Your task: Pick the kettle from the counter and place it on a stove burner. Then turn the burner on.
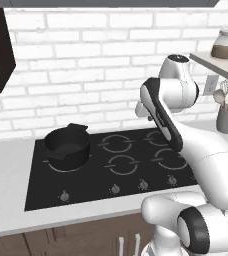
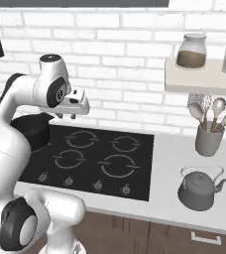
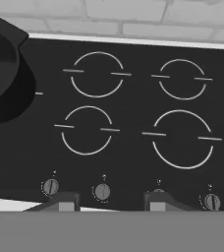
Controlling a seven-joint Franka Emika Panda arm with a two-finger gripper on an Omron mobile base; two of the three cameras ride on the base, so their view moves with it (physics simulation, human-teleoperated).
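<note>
The small grey kettle (image 2: 200,189) stands upright on the pale counter (image 2: 167,163), right of the black cooktop (image 2: 140,171) and well away from my hand. My gripper (image 2: 67,115) hangs above the middle of the cooktop, pointing down. In the hand view its fingertips (image 3: 66,201) are apart, so the gripper (image 3: 112,202) is open with nothing between the fingers. Below it lie several grey ring burners, among them a near left burner (image 3: 87,129) and a larger near right burner (image 3: 182,139). A row of knobs (image 3: 102,191) runs along the front edge.
A black two-handled pot (image 1: 67,145) sits on the far left burner, also seen as the pot (image 3: 3,78) in the hand view. A grey utensil holder (image 2: 208,139) stands behind the kettle. Above it a wall shelf (image 2: 199,82) carries a jar (image 2: 192,52).
</note>
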